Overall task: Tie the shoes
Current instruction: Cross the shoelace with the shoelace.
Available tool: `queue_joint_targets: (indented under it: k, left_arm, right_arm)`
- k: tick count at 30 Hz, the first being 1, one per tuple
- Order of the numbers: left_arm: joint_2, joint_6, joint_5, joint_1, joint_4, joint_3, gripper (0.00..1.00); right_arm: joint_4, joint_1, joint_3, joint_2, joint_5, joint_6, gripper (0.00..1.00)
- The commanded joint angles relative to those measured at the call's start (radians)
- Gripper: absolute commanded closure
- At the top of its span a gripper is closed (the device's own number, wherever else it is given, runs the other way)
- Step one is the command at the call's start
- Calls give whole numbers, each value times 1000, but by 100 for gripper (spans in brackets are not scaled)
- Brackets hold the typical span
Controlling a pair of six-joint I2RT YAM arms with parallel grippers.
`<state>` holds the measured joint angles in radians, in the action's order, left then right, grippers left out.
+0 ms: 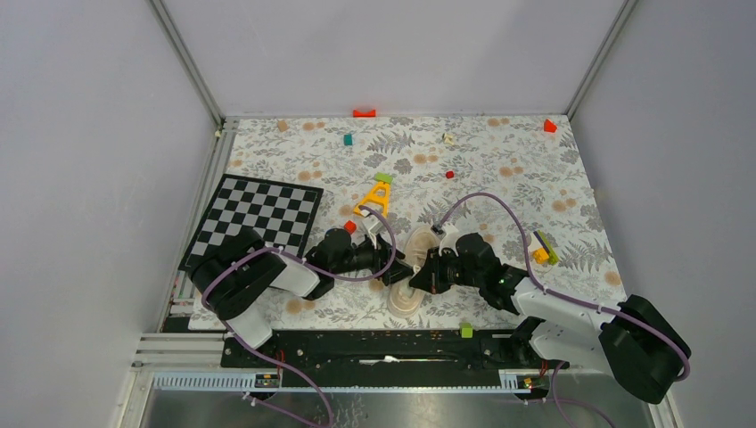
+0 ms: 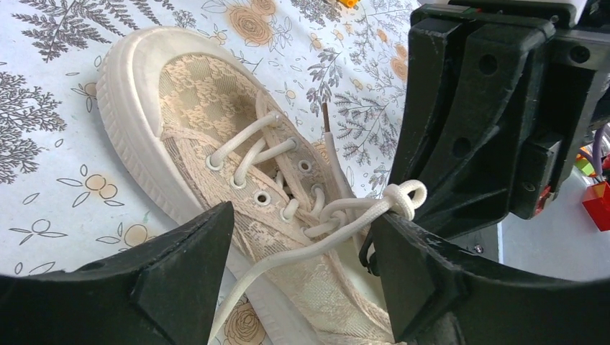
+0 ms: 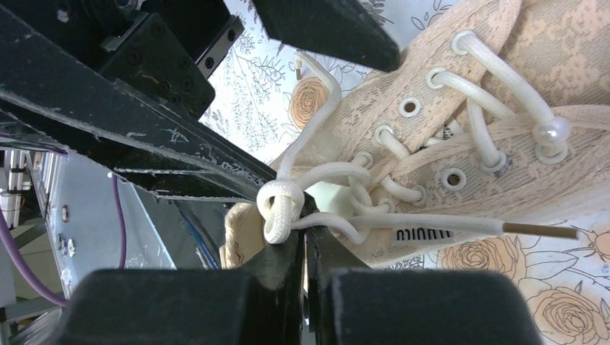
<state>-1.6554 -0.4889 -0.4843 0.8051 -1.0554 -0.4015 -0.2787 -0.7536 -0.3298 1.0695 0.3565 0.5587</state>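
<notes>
Pinching the lace: right gripper (image 3: pixel 306 248), 2 fingers pressed tight together with no gap, and the lace (image 3: pixel 338 226) is caught right at the tips.
Knot: fat little loop knot (image 3: pixel 277 208) sitting on top of those closed tips and touching them. In the left wrist view the same knot (image 2: pixel 404 198) is hard against the edge of the right gripper's finger.
Left gripper: this one (image 2: pixel 298 219) is spread wide and isn't holding anything. 1 strand of lace runs through the gap between its 2 fingers. Can't tell if it brushes the right-hand finger on the way.
Shoe: the shoe (image 2: pixel 208 93) lies flat on the cloth, directly under the left gripper's open fingers. Its toe is out ahead of that gripper, up and to the left in its view. From the top camera the shoe (image 1: pixel 417 242) sits between the 2 grippers, left gripper (image 1: pixel 401 267) on one side and right gripper (image 1: pixel 426 272) on the other, both right over its middle.
Lacing: crossed through the eyelets toward the toe. A few eyelets nearer the left gripper look empty.
Loose end: 1 strand runs out past the right gripper's tips, ending in a brown aglet (image 3: pixel 539 230) over the cloth beside the shoe.
Cloth: floral print (image 1: pixel 535 160), under everything.
Checkerboard: black and white board (image 1: pixel 258 214), well off to the left gripper's left.
Yellow piece: A-shaped thing (image 1: pixel 374 198), a bit beyond the left gripper.
Blocks: small coloured blocks (image 1: pixel 349 140) scattered well beyond both grippers.
</notes>
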Motion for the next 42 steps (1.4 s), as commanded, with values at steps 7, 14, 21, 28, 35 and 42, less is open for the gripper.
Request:
queue_joint_targets:
  k: [7, 14, 21, 28, 35, 42]
  left_arm:
    - [-19, -43, -190, 26, -33, 3, 61]
    - [-2, -26, -188, 26, 12, -2, 45]
    - [52, 24, -150, 26, 142, -19, 30]
    - [78, 27, -123, 11, 165, -12, 30]
    - [130, 20, -100, -27, 188, 1, 1]
    - [155, -23, -74, -48, 163, 3, 1]
  right_arm:
    - [-61, 5, -22, 14, -98, 0, 100]
    - [-59, 5, -20, 7, -109, 3, 100]
    - [-70, 5, -22, 18, -108, 7, 100]
    - [-69, 6, -25, 18, -109, 7, 100]
    - [-69, 5, -21, 17, -109, 6, 100]
    - [-69, 6, -22, 12, -108, 6, 100]
